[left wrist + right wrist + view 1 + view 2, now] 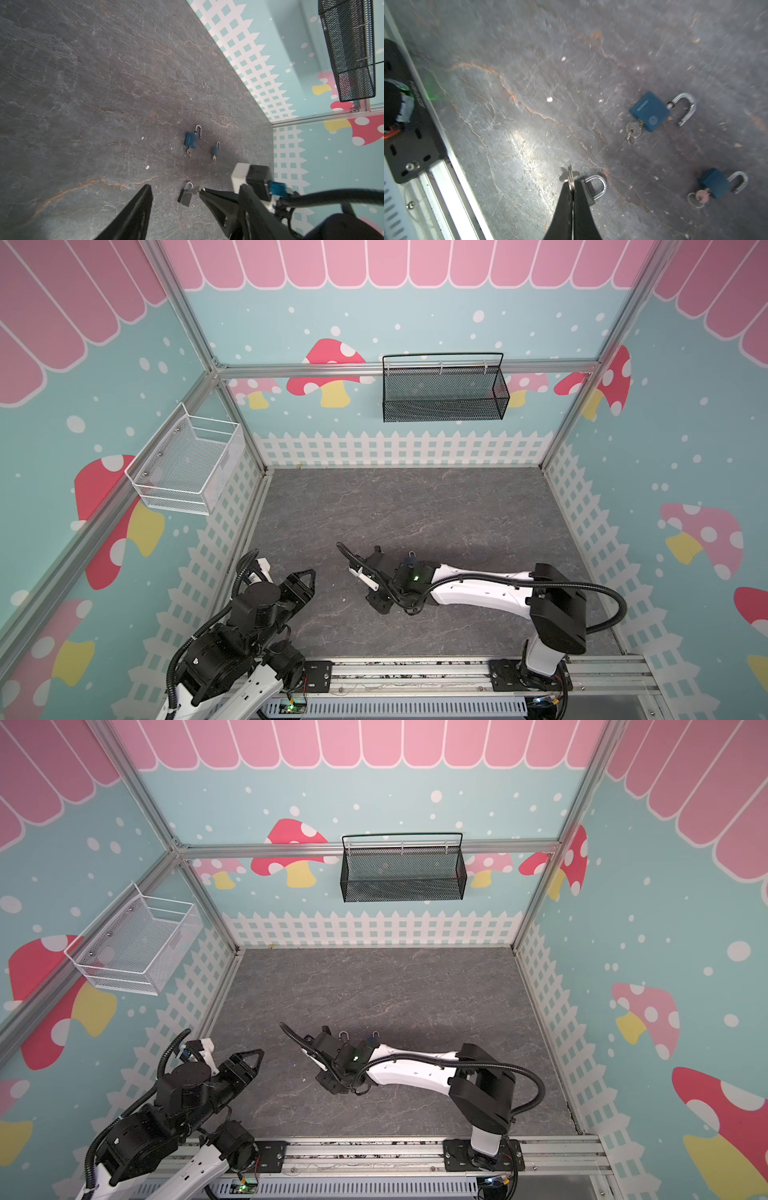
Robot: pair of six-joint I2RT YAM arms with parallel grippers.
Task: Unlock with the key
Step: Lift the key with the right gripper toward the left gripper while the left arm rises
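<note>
Pinching the small silver key (570,176) on its ring, the right gripper (572,188) is clenched; the black metal padlock (184,197), shackle closed, lies just beside its tips. Grasp looks made; next the key must find the keyhole, with the released left gripper (309,585) well apart

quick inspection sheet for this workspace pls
surface: grey stone-look table, scuffed
job's things: black padlock shackle shut, key by it, insertion unclear; big blue padlock and small blue padlock, keys in, shackles look open
clutter: white crumbs
grippers: right gripper shut on key; left gripper open, apart from the locks
cables: black conduit looped along each arm
surroundings: white basket left wall, black basket back wall
</note>
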